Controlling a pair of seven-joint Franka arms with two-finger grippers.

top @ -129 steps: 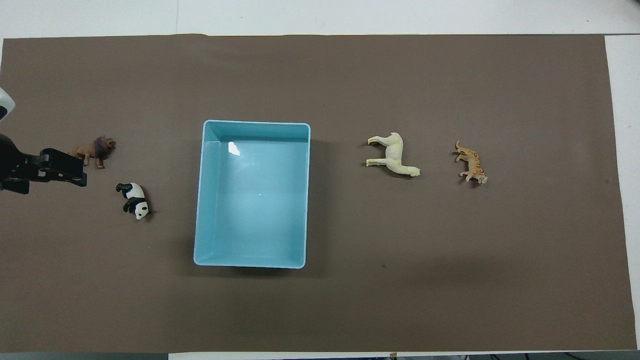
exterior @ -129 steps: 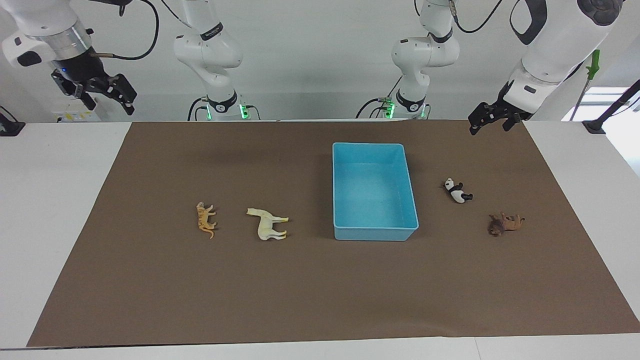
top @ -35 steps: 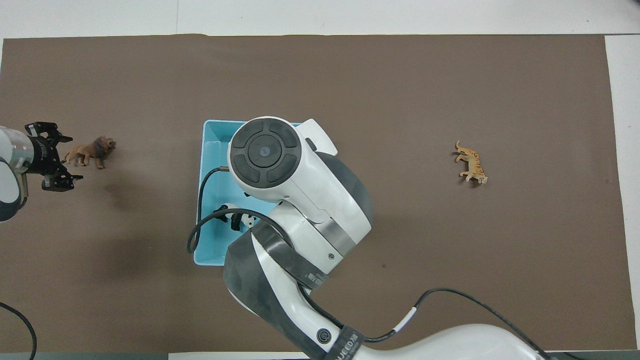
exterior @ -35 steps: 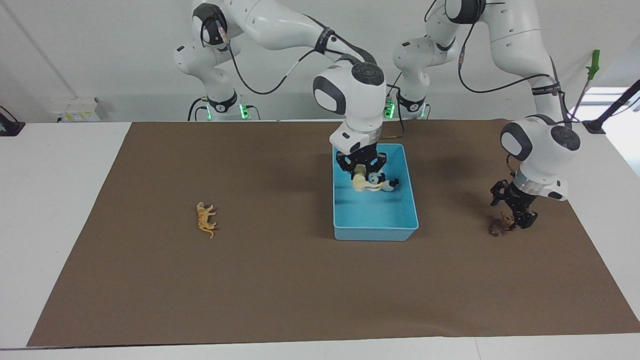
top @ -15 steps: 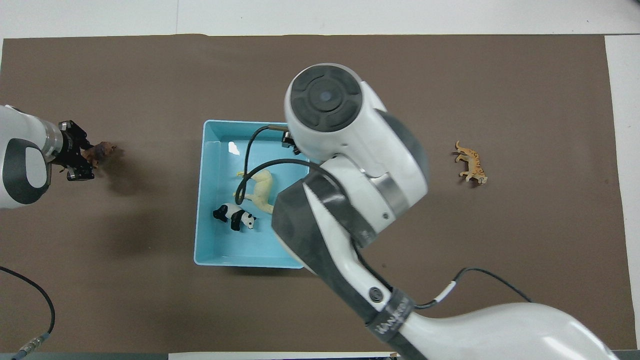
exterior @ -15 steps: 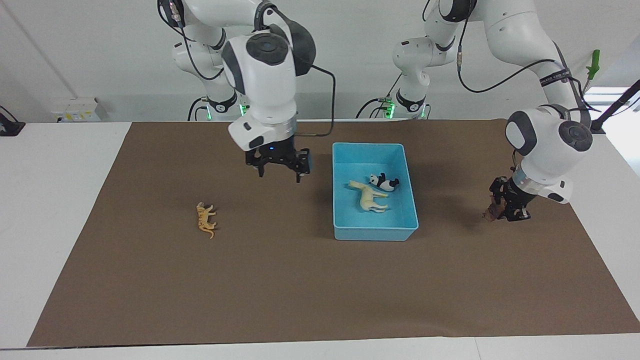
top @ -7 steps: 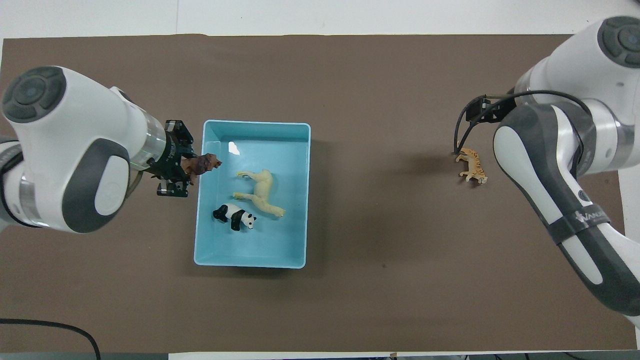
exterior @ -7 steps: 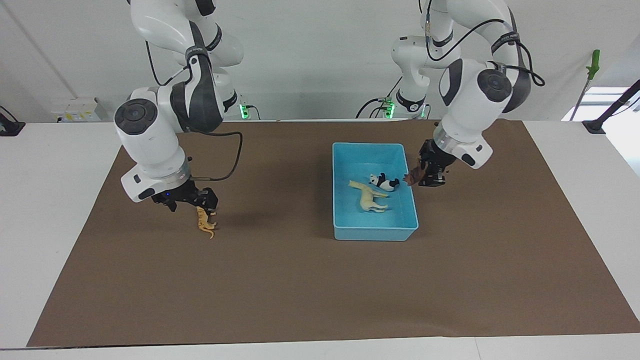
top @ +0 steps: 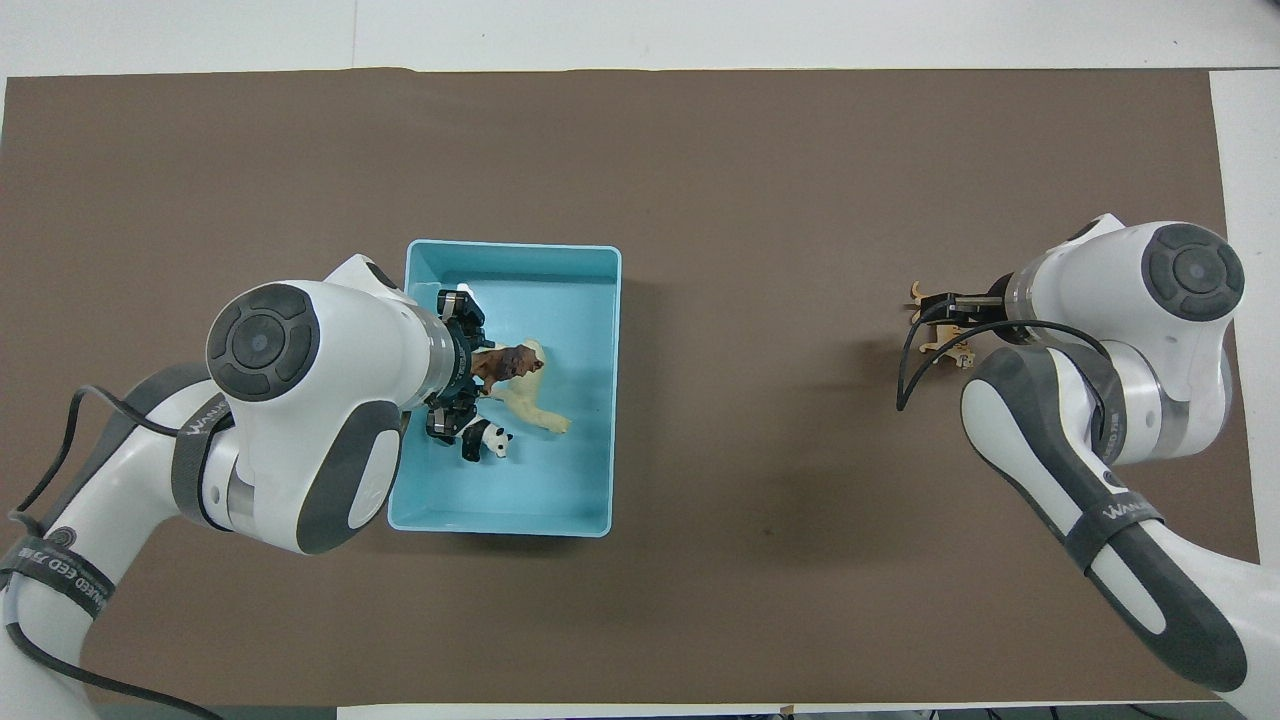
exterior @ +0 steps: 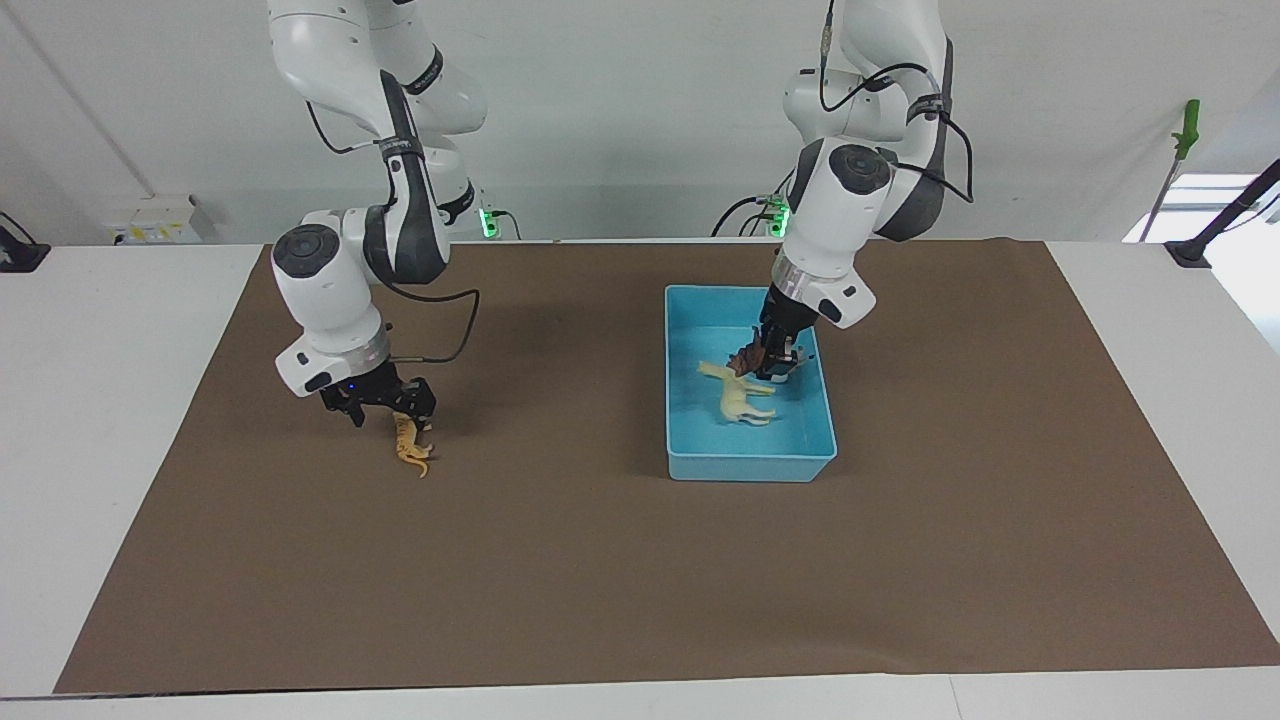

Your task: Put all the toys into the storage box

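The light blue storage box stands on the mat in front of the left arm's base; it also shows in the overhead view. The cream-white horse and the black-and-white panda lie in it. My left gripper is opening and letting go of the brown lion low over the box's inside, above the horse and beside the panda. The orange tiger lies on the mat toward the right arm's end. My right gripper is open, low over the tiger and covering most of it from above.
A brown mat covers most of the white table. Nothing else stands on the mat. Both arms' elbows and cables hang over the mat near their grippers.
My left gripper has carried the lion from beside the box's wall to over the box's inside and lower. My right gripper has come down and settled over the tiger.
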